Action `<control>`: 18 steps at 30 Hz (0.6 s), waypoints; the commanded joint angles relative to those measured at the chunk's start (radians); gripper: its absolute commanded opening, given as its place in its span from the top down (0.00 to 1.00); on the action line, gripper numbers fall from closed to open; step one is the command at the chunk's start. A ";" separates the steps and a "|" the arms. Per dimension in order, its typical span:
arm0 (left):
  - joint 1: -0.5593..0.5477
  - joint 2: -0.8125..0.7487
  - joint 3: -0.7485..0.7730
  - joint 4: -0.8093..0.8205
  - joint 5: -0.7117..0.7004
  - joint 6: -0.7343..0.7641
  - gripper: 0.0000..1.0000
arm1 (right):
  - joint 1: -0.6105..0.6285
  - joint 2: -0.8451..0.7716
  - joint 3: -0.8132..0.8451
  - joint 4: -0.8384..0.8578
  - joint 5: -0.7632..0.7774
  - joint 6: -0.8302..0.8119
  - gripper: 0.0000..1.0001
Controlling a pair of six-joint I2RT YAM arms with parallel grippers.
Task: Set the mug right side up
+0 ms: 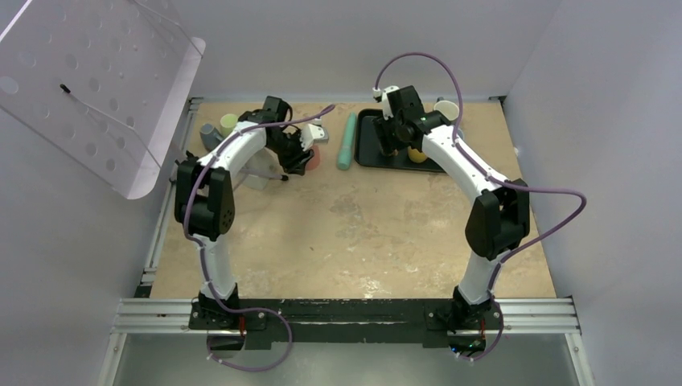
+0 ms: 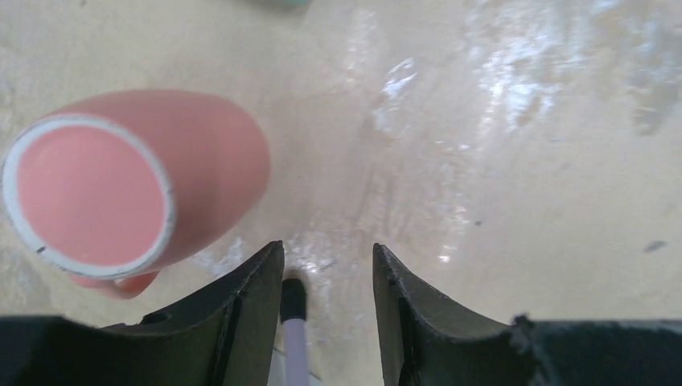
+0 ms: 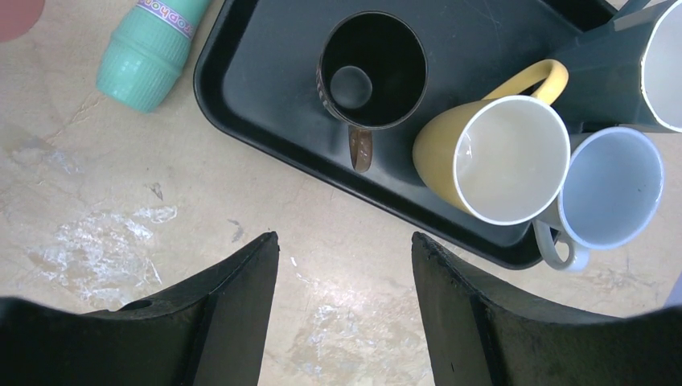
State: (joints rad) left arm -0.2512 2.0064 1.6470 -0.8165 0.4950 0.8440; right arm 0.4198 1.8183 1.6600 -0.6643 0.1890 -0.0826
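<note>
The pink mug (image 2: 137, 185) sits base-up on the table (image 2: 523, 201) near its far edge, its handle mostly hidden. The left hand (image 2: 328, 249) is released, empty, just beside it. The right hand (image 3: 344, 239), also released, hangs over the black tray's (image 3: 257, 112) near edge.

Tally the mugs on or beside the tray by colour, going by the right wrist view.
brown mug: 1
yellow mug: 1
pale blue mug: 1
dark teal mug: 1
Total: 4
</note>
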 commanded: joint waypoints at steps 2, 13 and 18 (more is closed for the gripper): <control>-0.012 -0.108 0.008 -0.110 0.126 0.071 0.52 | 0.003 -0.039 0.002 0.025 -0.006 -0.001 0.36; 0.061 0.055 0.312 -0.188 -0.106 0.228 0.26 | 0.002 -0.062 -0.032 0.006 -0.002 -0.008 0.36; 0.061 0.166 0.368 -0.160 -0.135 0.322 0.24 | 0.003 -0.065 -0.027 -0.005 0.003 -0.006 0.36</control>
State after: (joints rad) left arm -0.1879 2.0789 1.9690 -0.9733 0.3904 1.0443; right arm 0.4198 1.8099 1.6272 -0.6708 0.1894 -0.0826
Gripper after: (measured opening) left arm 0.758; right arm 0.644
